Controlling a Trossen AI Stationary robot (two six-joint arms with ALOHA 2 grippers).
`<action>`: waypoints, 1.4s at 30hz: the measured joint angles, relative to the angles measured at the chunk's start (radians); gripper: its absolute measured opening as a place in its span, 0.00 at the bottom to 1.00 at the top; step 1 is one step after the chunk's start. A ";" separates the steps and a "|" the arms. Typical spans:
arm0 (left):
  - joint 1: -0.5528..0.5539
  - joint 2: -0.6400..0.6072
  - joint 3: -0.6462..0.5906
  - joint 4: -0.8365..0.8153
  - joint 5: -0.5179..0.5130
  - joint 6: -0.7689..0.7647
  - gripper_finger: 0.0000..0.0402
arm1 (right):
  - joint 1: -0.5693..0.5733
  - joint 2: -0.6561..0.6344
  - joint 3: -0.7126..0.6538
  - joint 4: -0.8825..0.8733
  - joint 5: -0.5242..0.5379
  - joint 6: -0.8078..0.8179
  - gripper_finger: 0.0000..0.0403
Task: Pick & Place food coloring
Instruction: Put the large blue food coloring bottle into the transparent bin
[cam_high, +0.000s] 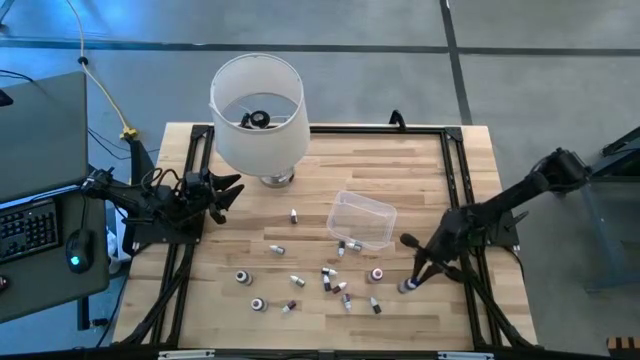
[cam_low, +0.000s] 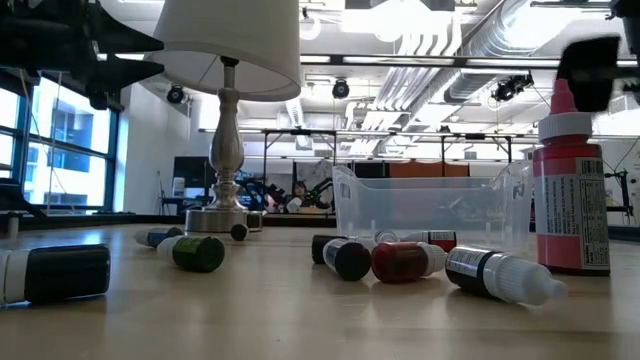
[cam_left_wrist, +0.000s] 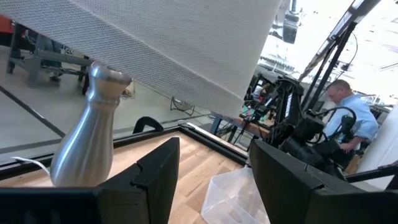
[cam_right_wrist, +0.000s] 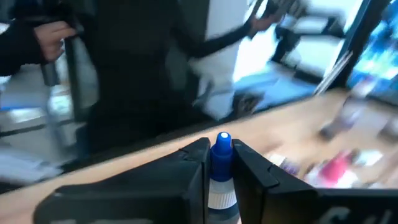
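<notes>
A blue-capped food coloring bottle (cam_right_wrist: 221, 163) stands pinched between the fingers of the right gripper (cam_high: 410, 284), down at the table's (cam_high: 420, 160) near right part. The other food coloring bottles (cam_high: 330, 280) lie scattered over the middle of the wood, a few just beside the clear plastic tub (cam_high: 362, 218). Off at the left edge, the left gripper (cam_high: 225, 195) hangs with fingers spread apart, near the white lamp (cam_high: 257, 110).
</notes>
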 joint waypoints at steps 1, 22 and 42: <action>0.000 0.000 0.000 0.000 0.000 0.000 0.48 | -0.013 -0.001 0.009 0.023 0.004 -0.010 0.09; 0.000 0.000 0.000 0.001 0.002 0.000 0.48 | -0.445 -0.011 0.335 -0.542 0.483 0.037 0.11; 0.000 0.000 0.000 -0.002 0.001 0.000 0.48 | -0.469 -0.011 0.335 -0.806 0.616 0.181 0.20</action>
